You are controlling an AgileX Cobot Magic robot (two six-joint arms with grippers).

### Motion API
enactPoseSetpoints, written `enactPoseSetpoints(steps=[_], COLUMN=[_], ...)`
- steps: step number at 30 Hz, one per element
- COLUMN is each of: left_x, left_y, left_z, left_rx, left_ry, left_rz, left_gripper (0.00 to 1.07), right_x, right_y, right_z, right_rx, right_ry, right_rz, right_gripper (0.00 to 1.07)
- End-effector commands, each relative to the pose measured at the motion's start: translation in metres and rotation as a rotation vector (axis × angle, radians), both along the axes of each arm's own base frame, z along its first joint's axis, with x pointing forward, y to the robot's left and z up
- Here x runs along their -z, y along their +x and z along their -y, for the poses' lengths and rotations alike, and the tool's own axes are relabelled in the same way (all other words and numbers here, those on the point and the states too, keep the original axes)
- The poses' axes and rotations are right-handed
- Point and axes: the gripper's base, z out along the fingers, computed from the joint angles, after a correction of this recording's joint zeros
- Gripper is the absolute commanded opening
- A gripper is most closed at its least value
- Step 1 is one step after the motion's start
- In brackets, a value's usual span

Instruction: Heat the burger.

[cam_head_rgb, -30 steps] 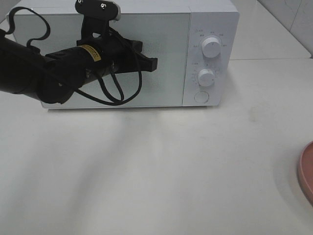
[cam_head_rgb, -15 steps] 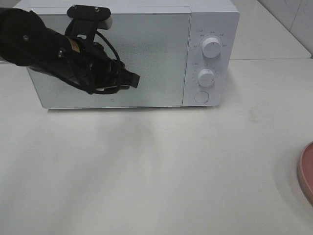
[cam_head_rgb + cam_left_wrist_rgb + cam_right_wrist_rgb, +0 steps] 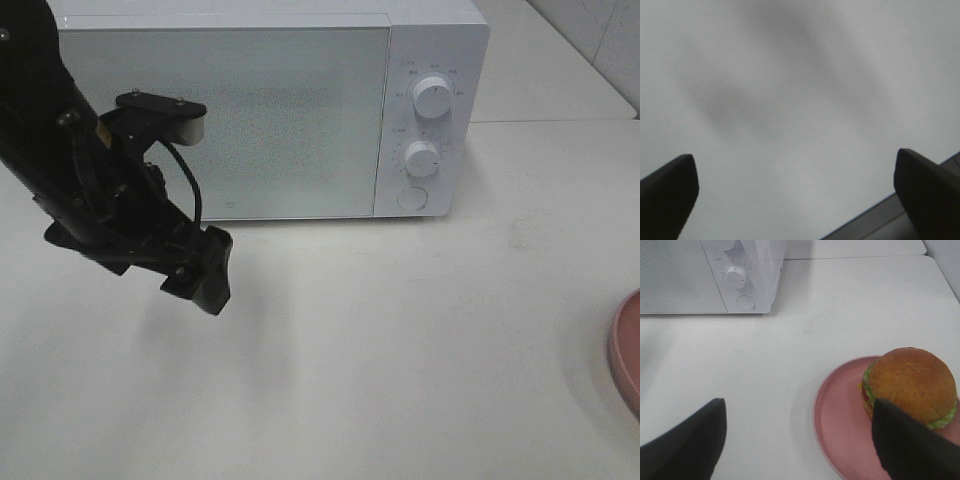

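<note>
Two black robot arms share a white worktop (image 3: 400,340) with a white box-shaped microwave oven (image 3: 290,100), whose frosted door is shut. On its right-hand panel sit two round white knobs — the upper knob (image 3: 432,96) above the lower knob (image 3: 422,158) — with a round white push button (image 3: 411,198) beneath them.

In the high view the left pincer (image 3: 205,280) hangs in front of the oven's left part, tilted down toward the worktop and apart from the door. The left wrist view shows its two dark fingers (image 3: 665,195) standing wide apart with nothing between them, only pale blurred surface beyond.

The burger (image 3: 912,385), a round one with a glossy golden-brown domed bun and green lettuce showing at the edge, sits on a flat round pink plate (image 3: 840,425) on the worktop, well to the right of the oven; it lies toward one side of the plate. In the high view only a sliver of that plate (image 3: 625,350) shows at the right edge, and the burger is out of frame.

The right pincer (image 3: 800,440) hovers above the plate's near side — its fingers spread wide, gripping nothing, one fingertip (image 3: 905,440) overlapping the burger in the wrist view.
</note>
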Motion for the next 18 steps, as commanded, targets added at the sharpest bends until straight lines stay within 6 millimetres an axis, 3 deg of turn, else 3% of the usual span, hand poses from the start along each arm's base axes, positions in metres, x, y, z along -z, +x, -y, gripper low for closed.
enactPoseSetpoints(steps=[1, 5, 8, 10, 11, 12, 14, 15, 17, 18], left_x=[-0.013, -0.025, -0.036, -0.048, -0.048, -0.056, -0.061, -0.07, -0.073, -0.081], left_y=[-0.01, -0.013, -0.011, -0.008, -0.008, -0.008, -0.009, -0.01, -0.011, -0.015], left_z=[-0.007, -0.016, -0.034, -0.059, -0.059, -0.076, -0.084, -0.104, -0.112, -0.13], left_rx=[0.006, -0.021, -0.084, -0.162, -0.162, -0.204, -0.224, -0.287, -0.313, -0.379], left_ry=[0.028, 0.019, 0.009, 0.005, 0.005, 0.006, 0.003, 0.003, 0.001, -0.002], left_rz=[-0.048, -0.049, -0.055, -0.061, -0.061, -0.062, -0.058, -0.049, -0.047, -0.045], left_gripper=[0.99, 0.99, 0.99, 0.99, 0.99, 0.99, 0.99, 0.99, 0.99, 0.99], right_x=[0.001, 0.001, 0.001, 0.001, 0.001, 0.001, 0.001, 0.001, 0.001, 0.001], right_y=[-0.003, -0.003, -0.003, -0.003, -0.003, -0.003, -0.003, -0.003, -0.003, -0.003], right_z=[0.0, 0.0, 0.0, 0.0, 0.0, 0.0, 0.0, 0.0, 0.0, 0.0], right_rx=[0.001, 0.001, 0.001, 0.001, 0.001, 0.001, 0.001, 0.001, 0.001, 0.001], right_ry=[-0.002, -0.002, -0.002, -0.002, -0.002, -0.002, -0.002, -0.002, -0.002, -0.002], right_rz=[0.022, 0.022, 0.022, 0.022, 0.022, 0.022, 0.022, 0.022, 0.022, 0.022], right_gripper=[0.76, 0.76, 0.76, 0.76, 0.76, 0.76, 0.76, 0.76, 0.76, 0.76])
